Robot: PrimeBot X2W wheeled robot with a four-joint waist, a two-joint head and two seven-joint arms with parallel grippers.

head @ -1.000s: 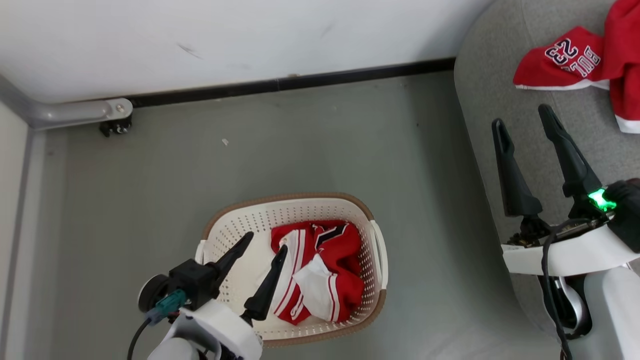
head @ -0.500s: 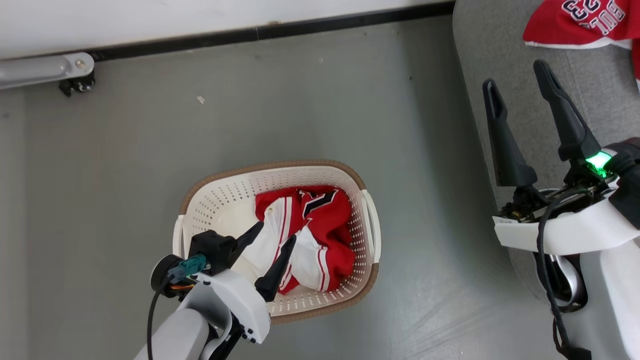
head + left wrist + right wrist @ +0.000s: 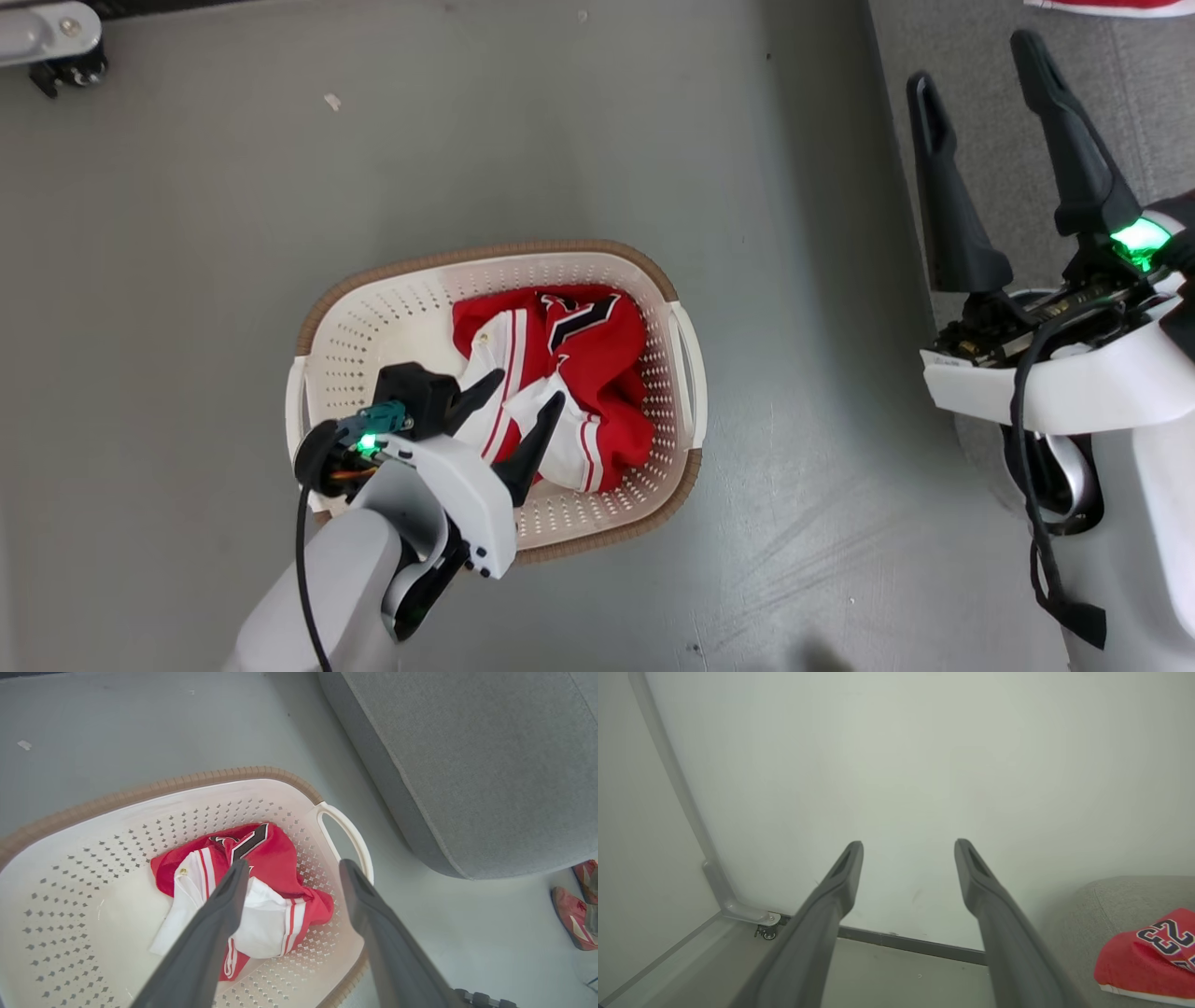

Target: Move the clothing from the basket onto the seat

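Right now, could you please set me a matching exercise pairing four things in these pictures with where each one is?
Things:
1. left gripper
2. right gripper
3. basket
4. jersey printed 23

Places and states:
A. lying on the grey seat
B. open, above the seat's edge
C. open, over the red clothing in the basket
D. standing on the floor beside the seat

Pairs: 1-C, 2-B, 3-D, 4-A
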